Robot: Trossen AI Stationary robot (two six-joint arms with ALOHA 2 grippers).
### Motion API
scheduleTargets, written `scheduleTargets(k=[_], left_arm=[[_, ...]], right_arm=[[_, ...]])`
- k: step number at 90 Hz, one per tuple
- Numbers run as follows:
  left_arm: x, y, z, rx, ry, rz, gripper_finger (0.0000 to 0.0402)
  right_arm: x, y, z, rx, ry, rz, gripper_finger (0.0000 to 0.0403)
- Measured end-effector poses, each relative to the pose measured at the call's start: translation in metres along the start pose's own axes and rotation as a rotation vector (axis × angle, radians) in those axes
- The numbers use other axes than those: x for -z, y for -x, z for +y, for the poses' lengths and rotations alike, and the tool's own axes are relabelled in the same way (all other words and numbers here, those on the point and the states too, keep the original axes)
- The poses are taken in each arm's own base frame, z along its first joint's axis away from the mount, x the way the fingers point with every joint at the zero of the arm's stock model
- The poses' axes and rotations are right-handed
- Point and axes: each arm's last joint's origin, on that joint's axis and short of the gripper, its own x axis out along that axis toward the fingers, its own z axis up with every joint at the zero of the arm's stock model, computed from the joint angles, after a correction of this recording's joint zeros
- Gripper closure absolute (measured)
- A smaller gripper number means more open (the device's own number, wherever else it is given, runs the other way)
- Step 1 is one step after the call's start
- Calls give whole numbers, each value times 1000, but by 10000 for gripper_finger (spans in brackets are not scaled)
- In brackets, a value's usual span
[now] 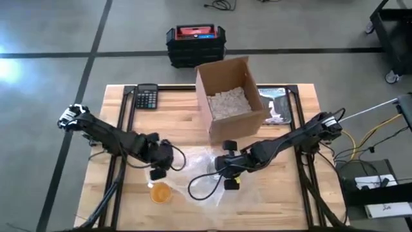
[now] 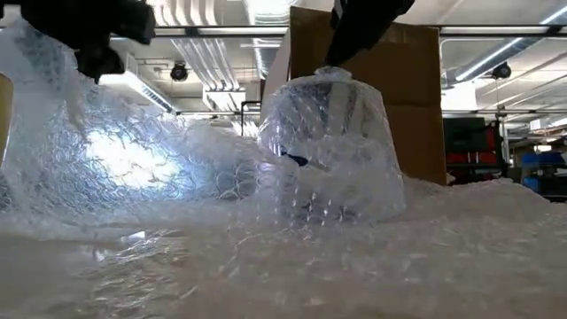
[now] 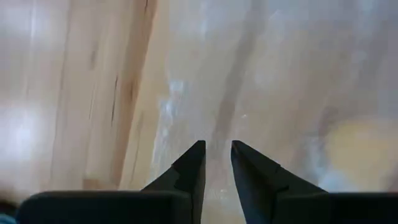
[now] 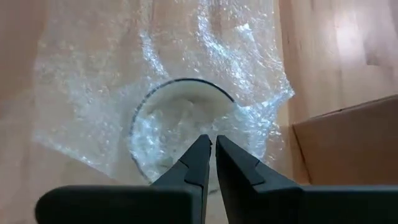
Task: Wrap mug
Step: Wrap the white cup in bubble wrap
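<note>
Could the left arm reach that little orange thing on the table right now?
Probably yes. The left gripper hovers just beside the orange thing, and only bubble wrap lies nearby. The right gripper is busy over the wrapped mug, out of the way.

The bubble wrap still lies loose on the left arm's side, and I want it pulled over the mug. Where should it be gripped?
Grip the raised free edge of the bubble wrap, coming from above with the left gripper. It stands up there, clear of the mug, where the right gripper pinches the wrap at the top.
</note>
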Motion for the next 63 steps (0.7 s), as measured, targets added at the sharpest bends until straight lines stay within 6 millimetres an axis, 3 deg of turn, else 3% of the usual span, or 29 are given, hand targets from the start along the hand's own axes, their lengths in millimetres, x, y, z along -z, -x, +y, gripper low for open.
scheduleTargets(k=[16,46,63], left_arm=[[21,-22,1,-25,-3,100,303],[52,-46,7,15,11,286,179],[55,-68,3,141,49,239,162]], right_arm=[[0,0,0,14,3,-2,389],[1,-1,-1,17,10,3,389],[1,-1,-1,25,10,-3,389]])
